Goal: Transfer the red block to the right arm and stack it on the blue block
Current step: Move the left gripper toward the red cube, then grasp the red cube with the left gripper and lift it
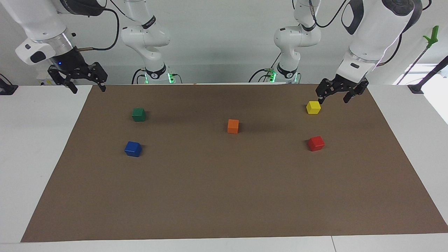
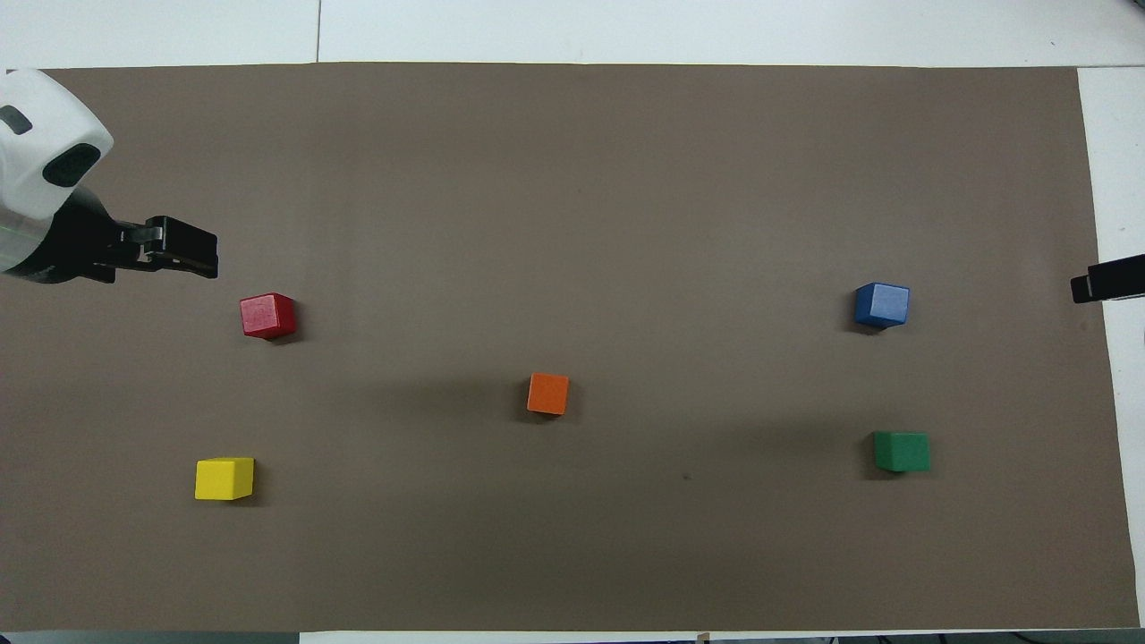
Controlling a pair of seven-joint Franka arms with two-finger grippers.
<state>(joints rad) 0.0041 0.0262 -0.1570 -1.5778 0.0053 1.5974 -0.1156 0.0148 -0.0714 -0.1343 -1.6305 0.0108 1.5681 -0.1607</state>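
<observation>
Red block not yet picked up; both claws wide and empty.

The red block point(image 1: 316, 143) lies on the tabletop point(image 1: 217, 196) near the left claw point(image 1: 335, 97). This claw should come down straight over it. The blue block point(image 1: 133, 149) is near the right claw point(image 1: 86, 84). Five blocks: one red, blue, green, orange, yellow.

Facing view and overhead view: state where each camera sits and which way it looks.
Facing view: high across the table, looking at the robots; both arms, open left claw and open right claw show.
Overhead view: high above the robots' end, looking steeply down; only the left claw and right claw's tip show.
Shared: red block, blue block, brown mat.
</observation>
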